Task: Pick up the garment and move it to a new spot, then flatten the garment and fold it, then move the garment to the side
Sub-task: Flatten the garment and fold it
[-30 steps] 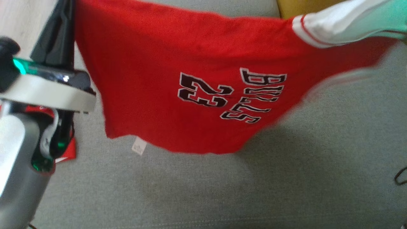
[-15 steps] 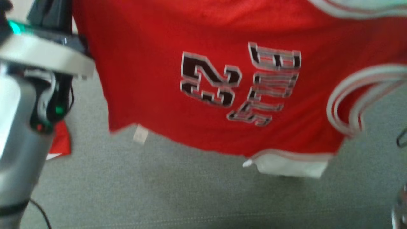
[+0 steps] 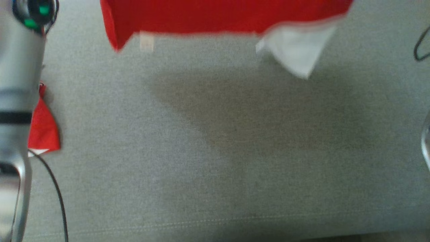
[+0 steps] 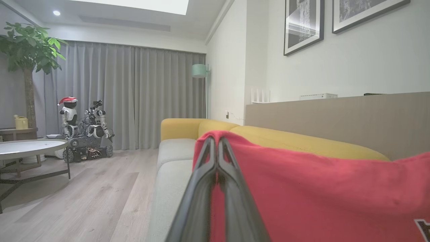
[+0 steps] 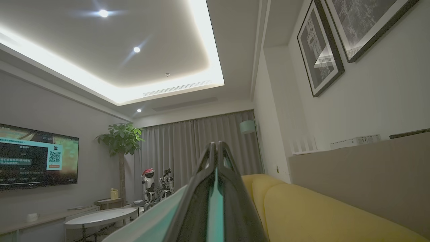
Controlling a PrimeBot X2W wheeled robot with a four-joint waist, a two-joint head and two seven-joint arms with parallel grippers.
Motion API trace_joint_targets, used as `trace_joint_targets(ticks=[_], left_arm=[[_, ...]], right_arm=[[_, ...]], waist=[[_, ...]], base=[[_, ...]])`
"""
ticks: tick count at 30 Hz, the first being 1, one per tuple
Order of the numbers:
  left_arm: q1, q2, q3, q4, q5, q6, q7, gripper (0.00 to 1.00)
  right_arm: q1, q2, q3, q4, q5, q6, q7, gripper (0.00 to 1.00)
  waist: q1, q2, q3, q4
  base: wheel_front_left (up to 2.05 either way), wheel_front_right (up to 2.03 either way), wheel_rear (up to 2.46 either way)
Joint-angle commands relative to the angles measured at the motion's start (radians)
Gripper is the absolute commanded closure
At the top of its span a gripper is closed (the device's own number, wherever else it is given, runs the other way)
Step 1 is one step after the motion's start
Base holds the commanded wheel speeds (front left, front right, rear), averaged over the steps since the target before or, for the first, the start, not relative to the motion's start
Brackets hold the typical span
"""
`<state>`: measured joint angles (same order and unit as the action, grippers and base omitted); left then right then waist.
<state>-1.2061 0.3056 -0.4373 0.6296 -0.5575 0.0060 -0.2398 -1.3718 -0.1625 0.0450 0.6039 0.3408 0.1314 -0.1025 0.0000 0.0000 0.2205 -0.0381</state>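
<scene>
A red jersey [image 3: 218, 15] hangs in the air across the 12 o'clock edge of the head view, its long axis running from 9 o'clock to 3 o'clock and its lower hem pointing down toward 6 o'clock. A white panel [image 3: 295, 50] droops from the hem at about 1 o'clock, and a small pale label [image 3: 146, 42] dangles at 11 o'clock. Below lies a grey seat cushion [image 3: 215, 151] with the jersey's soft shadow on it. The left forearm [image 3: 16, 84] stands along the 9 o'clock edge, with a red flap of cloth [image 3: 43, 131] just beside it and a thin black cable [image 3: 57, 191] trailing toward 7 o'clock. In the left wrist view, the left gripper [image 4: 217, 143] is clenched on the jersey's edge; the cloth is pinched right at the fingertips and spreads away toward 3 and 4 o'clock, in front of the yellow sofa backrest [image 4: 302, 141]. In the right wrist view, the right gripper [image 5: 216, 148] is also clenched, with a pale mint-tinted strip of cloth [image 5: 215, 201] caught between its fingers and more of it running off toward 7 o'clock.
</scene>
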Motion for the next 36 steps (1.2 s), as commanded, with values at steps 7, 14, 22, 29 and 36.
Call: trace_joint_targets(ticks=[7,14,22,29,36], left_arm=[[-0.139,-0.05,0.045,0.228,0.019,-0.048,-0.021,1.0],[-0.075,-0.095,0.076,0.372,0.018,-0.087,-0.022,1.0],[0.078,-0.12,0.117,0.427,0.014,-0.119,-0.022,1.0],[0.258,-0.137,0.158,0.344,0.04,-0.129,-0.022,1.0],[0.535,-0.142,0.238,0.115,0.103,-0.131,-0.022,1.0]], right_arm=[[-0.161,0.059,0.046,0.318,0.015,-0.001,-0.074,1.0],[-0.118,0.09,0.12,0.547,0.02,-0.001,-0.063,1.0],[0.084,0.093,0.206,0.613,0.087,-0.001,-0.087,1.0],[0.303,0.057,0.266,0.545,0.173,-0.001,-0.126,1.0],[0.567,-0.018,0.3,0.385,0.247,-0.001,-0.148,1.0]], waist=[[0.0,0.0,0.089,-0.001],[0.0,0.0,0.153,-0.009],[0.0,0.0,0.164,-0.013],[0.0,0.0,0.124,0.002],[0.0,0.0,0.039,0.012]], base=[[0.0,0.0,0.0],[0.0,0.0,0.0],[0.0,0.0,0.0],[0.0,0.0,0.0],[0.0,0.0,0.0]])
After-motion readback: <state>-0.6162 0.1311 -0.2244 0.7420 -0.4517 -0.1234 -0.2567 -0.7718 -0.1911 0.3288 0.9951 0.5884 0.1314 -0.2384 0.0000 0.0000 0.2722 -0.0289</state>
